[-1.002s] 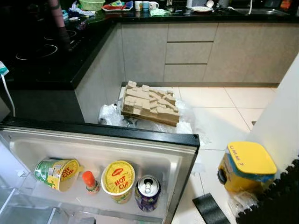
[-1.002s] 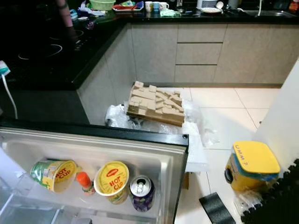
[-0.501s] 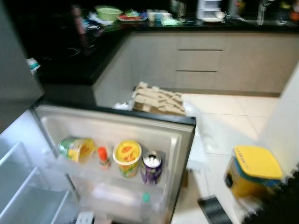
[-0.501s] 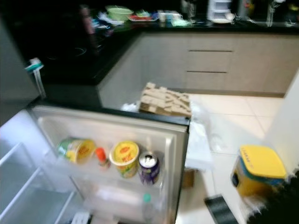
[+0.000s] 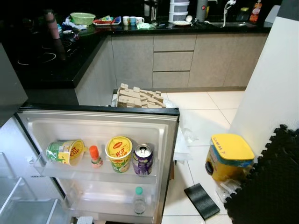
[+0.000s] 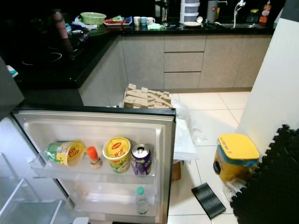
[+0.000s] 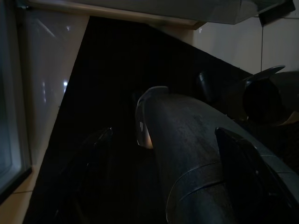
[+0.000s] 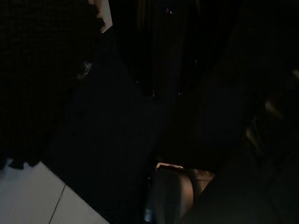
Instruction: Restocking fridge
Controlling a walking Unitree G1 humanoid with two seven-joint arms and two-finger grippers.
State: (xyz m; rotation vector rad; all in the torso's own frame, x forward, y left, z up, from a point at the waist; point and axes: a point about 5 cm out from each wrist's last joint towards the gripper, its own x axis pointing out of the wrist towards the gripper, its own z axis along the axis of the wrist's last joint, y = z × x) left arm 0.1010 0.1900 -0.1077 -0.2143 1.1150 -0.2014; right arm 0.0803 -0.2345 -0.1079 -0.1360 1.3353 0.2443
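The fridge door (image 5: 171,135) stands wide open in front of me. Its upper door shelf holds a green and yellow cup noodle (image 5: 64,151) lying on its side, a small orange-capped bottle (image 5: 95,156), an upright yellow Hot Cup (image 5: 118,153) and a purple drink can (image 5: 142,159). On the lower door shelf stands a clear bottle with a green cap (image 5: 138,199). Clear fridge drawers (image 5: 18,205) show at the lower left. Both arms hang idle; their wrist views are very dark, with rounded dark robot parts (image 7: 196,154) over tile.
Behind the door a stack of cardboard pieces (image 5: 138,98) lies on plastic sheeting. A yellow-lidded bin (image 5: 229,156), a flat black pad (image 5: 201,200) and a black foam mat (image 5: 268,186) lie on the tiles to the right, below a white wall (image 5: 268,79). A black counter (image 5: 46,60) runs at left.
The camera has pulled back and steadied, so the whole picture has shifted and the lower door shelf with its bottle has come into view. The things on the shelves have not moved.
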